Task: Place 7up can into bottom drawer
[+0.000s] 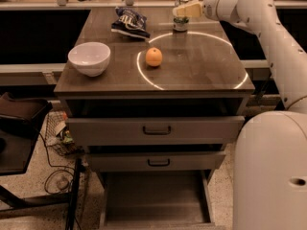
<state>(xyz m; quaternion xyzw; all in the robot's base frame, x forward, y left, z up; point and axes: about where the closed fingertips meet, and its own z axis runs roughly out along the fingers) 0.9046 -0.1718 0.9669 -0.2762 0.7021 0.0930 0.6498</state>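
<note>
Your gripper (184, 8) hovers at the tabletop's far edge, behind & right of the orange (154, 57). Can't tell its spread, nor whether it holds anything. 7up can (181, 24) stands upright directly beneath it, poss. touching. Bottom drawer (153, 195) is pulled out, below & nearer than the orange. White bowl (89, 58) sits left of the orange.

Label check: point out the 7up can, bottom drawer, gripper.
7up can (181, 25): camera view, lower body.
bottom drawer (153, 195): camera view, bare floor.
gripper (180, 10): camera view, tip, at the can's top.
</note>
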